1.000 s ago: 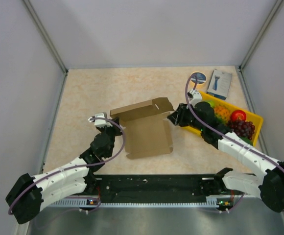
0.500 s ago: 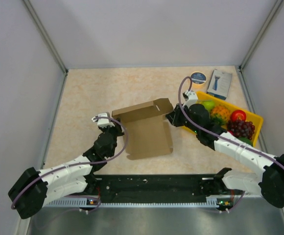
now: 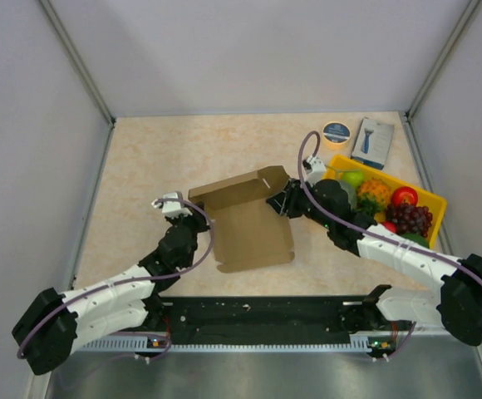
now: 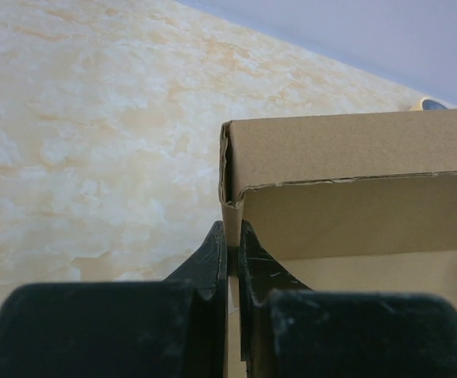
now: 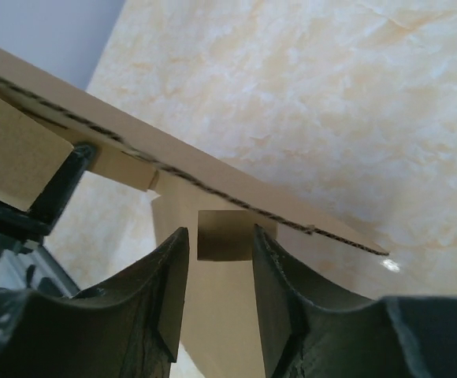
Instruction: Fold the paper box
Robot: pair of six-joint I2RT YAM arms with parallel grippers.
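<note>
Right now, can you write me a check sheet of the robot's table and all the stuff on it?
Surface: beige marbled table.
Job's things: paper box half folded, back wall raised, base flat.
Clutter: yellow tray of fruit, blue-and-white box, tape roll, all on the right side.
Grippers: left tool shut on the box's left wall; right tool open around a small tab.
Cables: left purple cable and right purple cable loop off the arms.
Surroundings: grey walls on three sides.

I see a yellow tray (image 3: 435,202) on the counter (image 3: 158,158), holding dark grapes (image 3: 409,218), a red fruit (image 3: 404,196) and a green one (image 3: 354,178). Just behind the tray lies a blue-and-white box (image 3: 372,142); behind the tray's left corner sits a round object (image 3: 336,133), possibly a tape roll.
</note>
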